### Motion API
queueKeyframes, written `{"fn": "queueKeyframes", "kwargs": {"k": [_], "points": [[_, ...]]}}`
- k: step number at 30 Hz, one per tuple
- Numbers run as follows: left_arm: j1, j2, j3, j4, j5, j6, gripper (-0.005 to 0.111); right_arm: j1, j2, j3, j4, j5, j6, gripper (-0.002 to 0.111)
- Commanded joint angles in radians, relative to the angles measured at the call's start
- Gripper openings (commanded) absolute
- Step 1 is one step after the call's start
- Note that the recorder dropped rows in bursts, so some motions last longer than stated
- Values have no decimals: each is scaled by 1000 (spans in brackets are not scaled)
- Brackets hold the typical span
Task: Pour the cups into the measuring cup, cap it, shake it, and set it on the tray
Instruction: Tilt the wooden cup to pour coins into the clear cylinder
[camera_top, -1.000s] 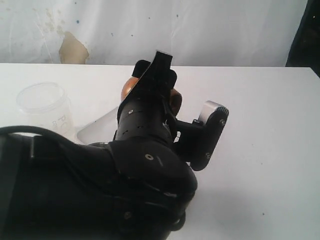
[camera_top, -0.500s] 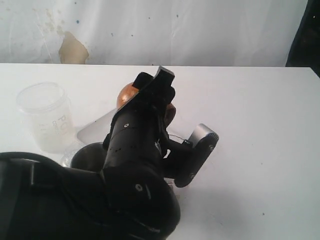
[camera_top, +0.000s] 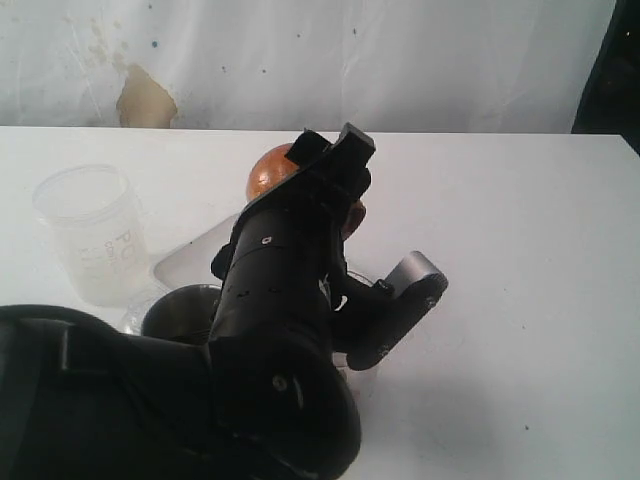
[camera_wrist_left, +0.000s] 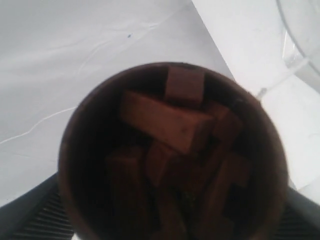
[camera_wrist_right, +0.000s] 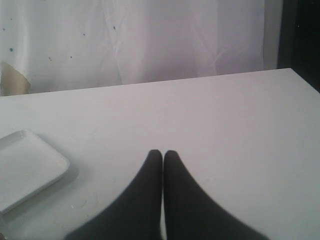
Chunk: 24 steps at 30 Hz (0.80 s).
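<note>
- Left gripper (camera_top: 325, 152) clamped round wooden cup (camera_top: 268, 172), lifted over table (camera_top: 520, 250) near tray (camera_top: 195, 258); brown blocks (camera_wrist_left: 165, 120) inside, so pour likely pending.
- Right gripper (camera_wrist_right: 162, 155) fingers pressed together, empty, raised over table, out of the pour's way.
- Measuring cup visible on table left of arm.

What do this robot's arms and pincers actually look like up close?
The left arm is a chunky black shell dotted with small silver screws, with a black box capped in silver sticking out of its side. The right gripper has two smooth black fingers that taper to rounded tips.
</note>
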Motion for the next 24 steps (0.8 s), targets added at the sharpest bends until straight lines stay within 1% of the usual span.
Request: {"fn": "queueKeyframes", "kwargs": {"k": [1, 7, 16, 24], "points": [[-3, -6, 0, 62, 17, 13, 0, 1, -5, 5, 0, -5, -6, 0], [-3, -6, 0, 90, 17, 15, 0, 1, -5, 5, 0, -5, -6, 0], [-12, -6, 118, 161, 17, 7, 0, 1, -5, 5, 0, -5, -6, 0], [-12, -6, 137, 161, 17, -9, 0, 1, -5, 5, 0, -5, -6, 0]]}}
